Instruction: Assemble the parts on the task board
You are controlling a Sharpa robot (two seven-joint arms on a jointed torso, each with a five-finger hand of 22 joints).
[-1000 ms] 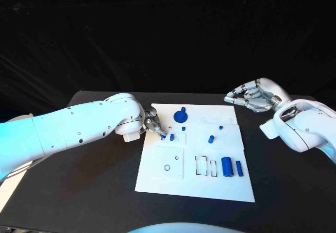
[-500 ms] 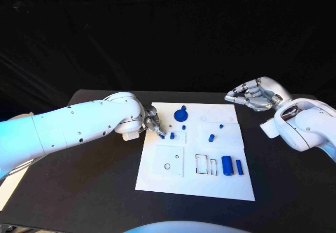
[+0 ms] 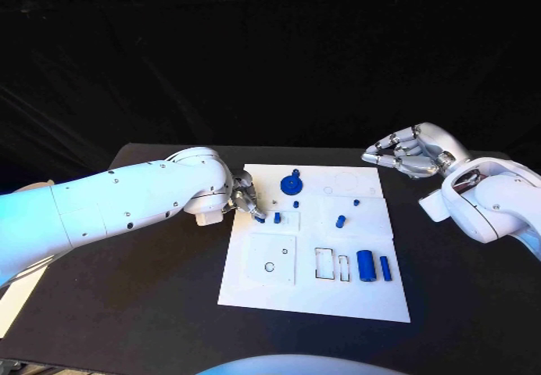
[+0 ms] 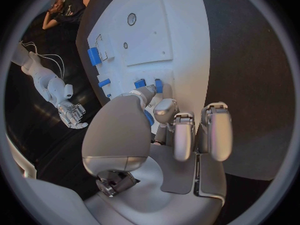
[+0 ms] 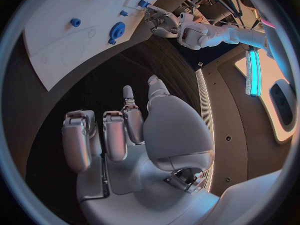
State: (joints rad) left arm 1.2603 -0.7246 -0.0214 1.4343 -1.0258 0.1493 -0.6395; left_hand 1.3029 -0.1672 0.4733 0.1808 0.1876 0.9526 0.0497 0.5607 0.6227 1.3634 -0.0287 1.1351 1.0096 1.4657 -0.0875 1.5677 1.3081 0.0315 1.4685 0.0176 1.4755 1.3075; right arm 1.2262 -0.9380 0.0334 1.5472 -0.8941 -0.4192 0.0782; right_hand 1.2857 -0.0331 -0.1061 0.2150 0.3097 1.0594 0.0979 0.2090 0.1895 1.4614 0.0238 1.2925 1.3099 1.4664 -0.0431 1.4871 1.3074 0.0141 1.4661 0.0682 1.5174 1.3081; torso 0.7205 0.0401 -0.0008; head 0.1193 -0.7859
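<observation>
Two hands in play; I'm working the left one. Left hand [image 3: 246, 201] sits at the board's 9 o'clock edge, fingertips down on a small blue part [image 3: 260, 219] at the left side of the task board [image 3: 316, 301]. In the left wrist view the left hand [image 4: 156, 130] has thumb and a finger closed round a blue piece [image 4: 149, 118], so I read it as pinching that part, other fingers loose beside it. Can't tell if the part is seated in its hole or just lifted.

Key relation: the part is right at the fingertips, twd 4 o'clock from the wrist, and a second short blue peg [image 3: 277, 219] stands just beside it at its 3 o'clock. Pinched part's long axis looks roughly upright, but it's mostly hidden by fingers. Left hand is far nearer than the right, so any next move here is the left's, imo.

Right hand [image 3: 411, 154] hovers off the board past its 1 o'clock corner, fingers curled in, nothing in them; the right wrist view shows the right hand [image 5: 125, 130] likewise empty.

Looks: parts are matte blue, small. Round knobbed disc [image 3: 291, 185] near 12 o'clock; fat cylinder [image 3: 365, 266] and slim bar [image 3: 385, 269] lie at 4 o'clock, long axes running 12–6.
</observation>
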